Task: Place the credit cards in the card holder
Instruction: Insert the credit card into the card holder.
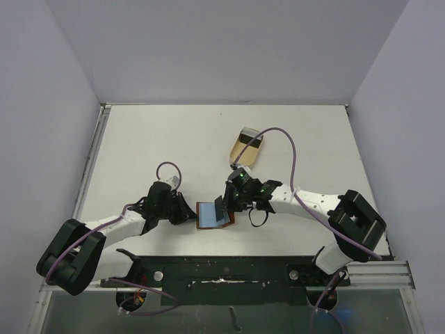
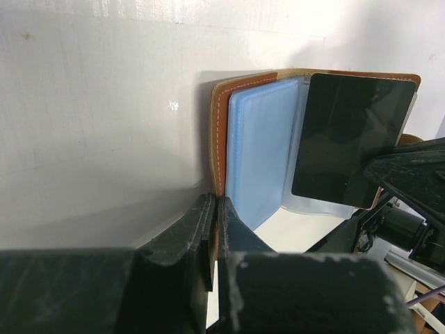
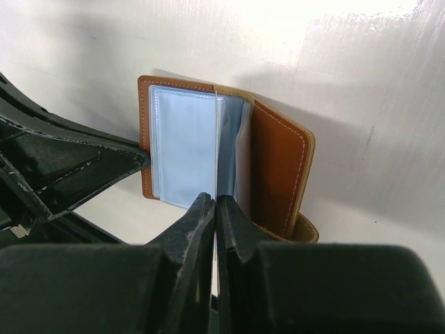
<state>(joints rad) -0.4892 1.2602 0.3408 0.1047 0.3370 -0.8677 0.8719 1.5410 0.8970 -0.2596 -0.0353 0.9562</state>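
Card holder [image 1: 212,214] open on the counter [image 1: 139,153]; left tool [image 1: 190,213] clamped on its cover edge, right tool [image 1: 223,207] clamped on a credit card [image 2: 348,139] over its sleeves [image 2: 261,149]. Insertion in hand; next, judged: align card edge to a slot

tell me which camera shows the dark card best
Left wrist: the dark card shows most of its face, over the open card holder. Right wrist catches only its edge; top external shows a small dark patch.

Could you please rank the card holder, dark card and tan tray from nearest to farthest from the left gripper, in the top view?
1. card holder: gripped by the left gripper.
2. dark card: over the holder's right half.
3. tan tray: far back, right.
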